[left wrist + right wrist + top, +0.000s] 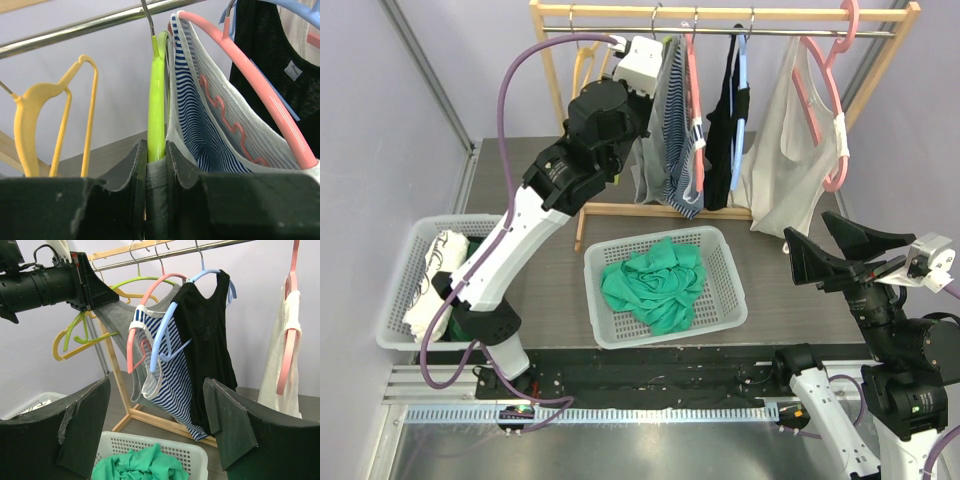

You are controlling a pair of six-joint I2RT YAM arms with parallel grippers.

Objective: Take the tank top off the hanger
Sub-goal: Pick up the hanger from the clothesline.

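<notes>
At the clothes rail (75, 30), the left gripper (156, 150) has its fingers drawn close together, pinching the grey tank top (117, 320) at the shoulder. The top is on the green hanger (156, 100), just beside a striped top (170, 365). The right gripper (156, 390) is spread wide and holds nothing. It is well apart from the rail, to the right of a white basket (190, 452) of green cloth (135, 465).

**Grey tank top on its lime-green hanger, at about 12 o'clock in the top view**

The grey tank top (120, 322) was on the lime-green hanger (156, 110), and the hanger's metal hook sat over the rail (720, 30). In the right wrist view, one shoulder of the top was drawn out toward 9 o'clock. The cloth was stretched slantwise there, and the rest fell toward 6 o'clock. The hanger arm stood almost upright against the grey cloth.
</notes>
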